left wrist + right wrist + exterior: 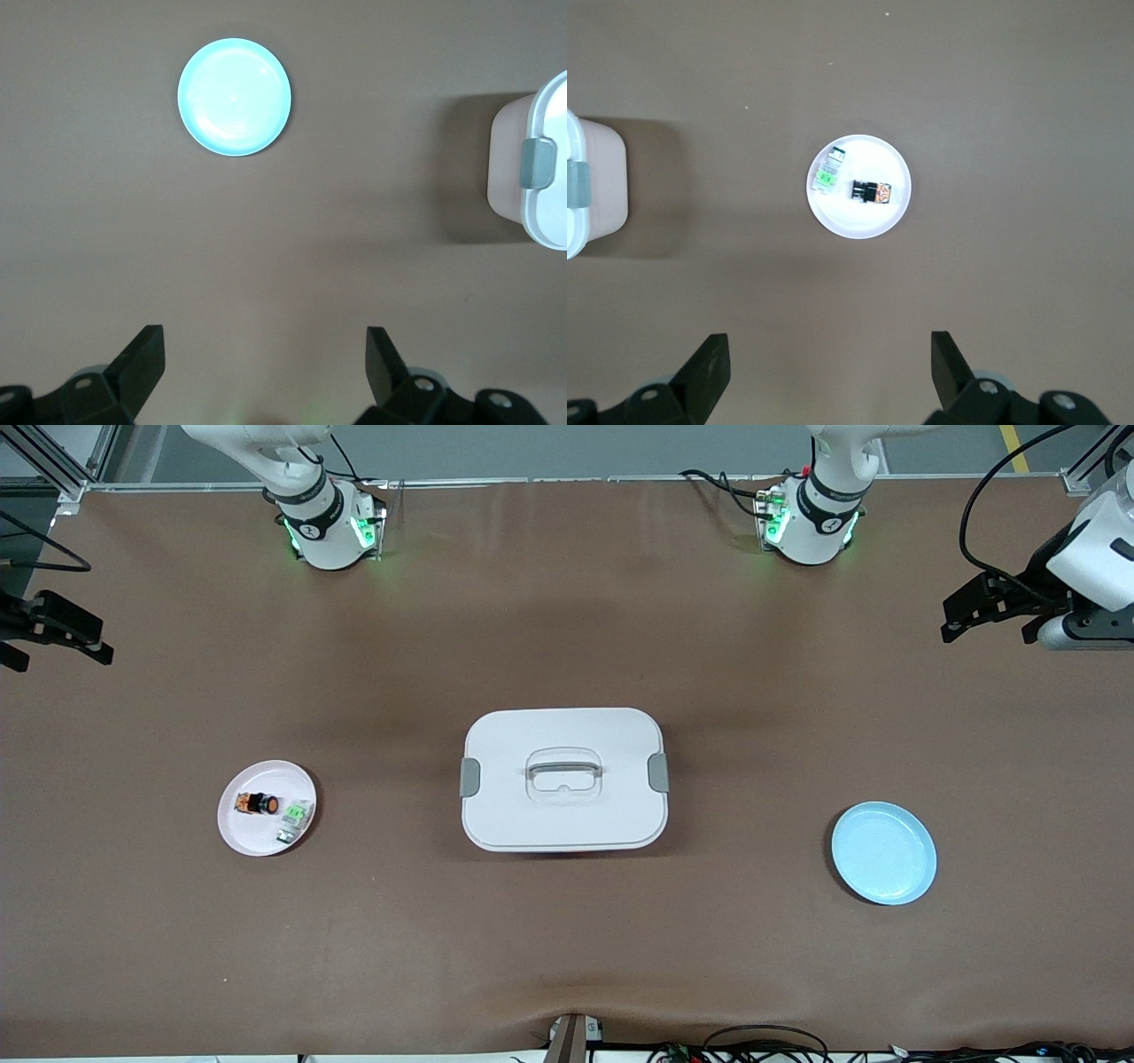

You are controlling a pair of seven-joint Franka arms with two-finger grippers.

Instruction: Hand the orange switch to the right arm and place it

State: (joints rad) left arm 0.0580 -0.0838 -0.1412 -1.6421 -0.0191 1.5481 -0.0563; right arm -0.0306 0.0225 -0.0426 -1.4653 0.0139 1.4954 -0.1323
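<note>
The orange switch (257, 804) (871, 191) lies on its side on a small pink plate (246, 834) (859, 223) toward the right arm's end of the table. My right gripper (60, 659) (829, 354) hangs high over that end of the table, open and empty, well apart from the plate. At the left arm's end my left gripper (987, 632) (264, 350) also hangs high, open with nothing between its fingers. A light blue plate (884, 853) (235, 96) lies there with nothing on it.
A small green-and-clear part (298, 813) (829, 173) shares the pink plate with the switch. A white lidded box (564, 779) with grey clips and a handle stands mid-table between the two plates. Cables run along the table edge nearest the front camera.
</note>
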